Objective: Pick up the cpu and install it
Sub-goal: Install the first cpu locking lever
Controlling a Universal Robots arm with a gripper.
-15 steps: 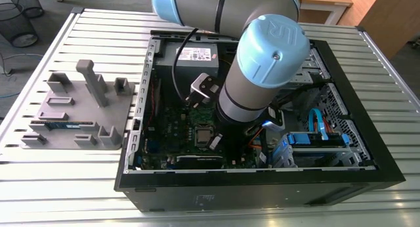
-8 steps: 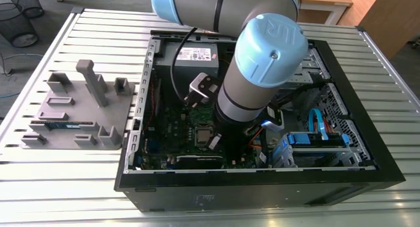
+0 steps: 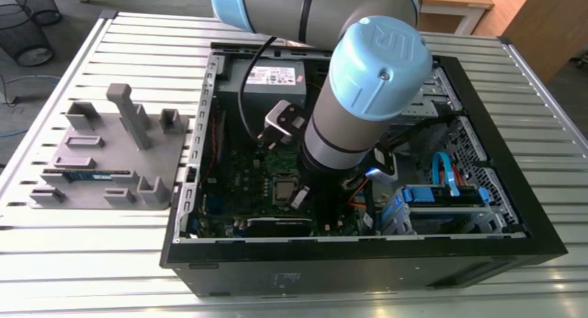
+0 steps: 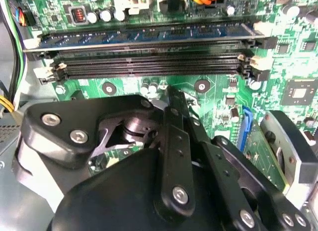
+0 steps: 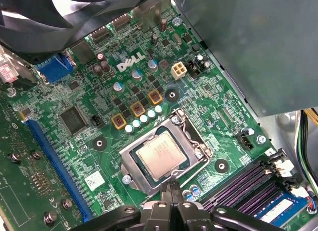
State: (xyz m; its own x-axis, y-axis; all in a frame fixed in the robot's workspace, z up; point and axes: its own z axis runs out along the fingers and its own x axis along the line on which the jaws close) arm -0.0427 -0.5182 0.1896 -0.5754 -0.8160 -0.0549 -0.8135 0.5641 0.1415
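Note:
The cpu, a small square chip with a silver-grey metal top, lies flat in the open socket on the green motherboard. In the exterior view the cpu sits mid-board inside the computer case, just beside the lowered arm. My gripper hovers right next to one edge of the socket, its two thin fingertips pressed together with nothing between them. It is apart from the chip. In the second wrist view the gripper and its black linkage hang over the board near the memory slots.
The black computer case lies open on a slatted metal table. Cables, a drive cage and a power supply crowd the inside. A grey fixture plate with a blue-green memory stick sits on the exterior view's left.

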